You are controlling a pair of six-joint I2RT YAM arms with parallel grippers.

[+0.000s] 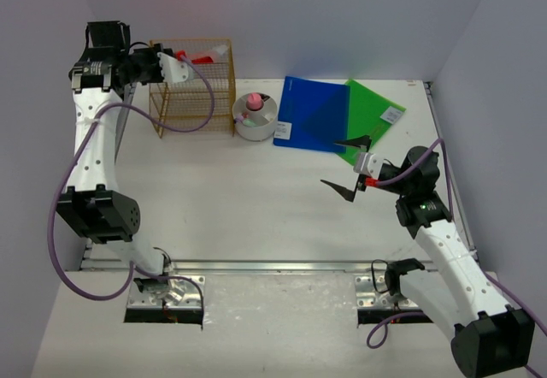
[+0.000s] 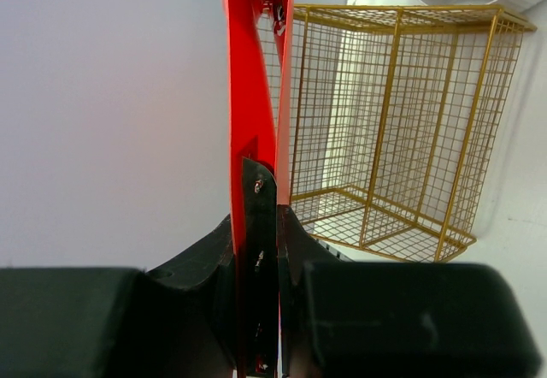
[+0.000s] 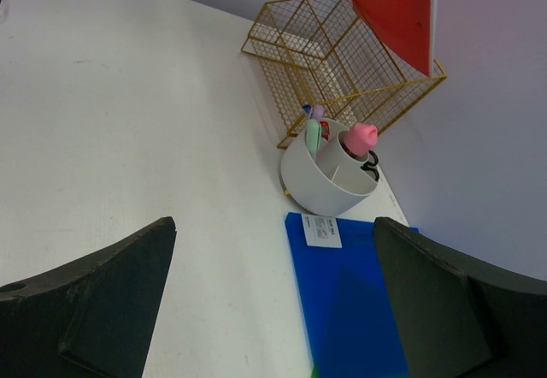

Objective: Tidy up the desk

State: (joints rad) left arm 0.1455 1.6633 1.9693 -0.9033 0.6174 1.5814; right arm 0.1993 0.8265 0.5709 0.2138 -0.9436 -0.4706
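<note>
Left jaws: narrow, clamped on a thin red folder, edge-on up the centre of the wrist view. Just right of it there stands the gold wire rack, upright, nothing visible inside. In the top view that's upper left, with the folder over the rack's top rim; can't tell if it touches the wire.

Right jaws: wide, holding nothing, hovering mid-right just below the blue folder and green folder, which lie flat and overlapped at upper right. The white pen cup sits between rack and blue folder.

The bench fills the centre of the top view, rail along its lower edge.

My read: you're on the filing step, red folder into rack. Next you need its edge lined up with the rack's top, a straight lower, then release.
</note>
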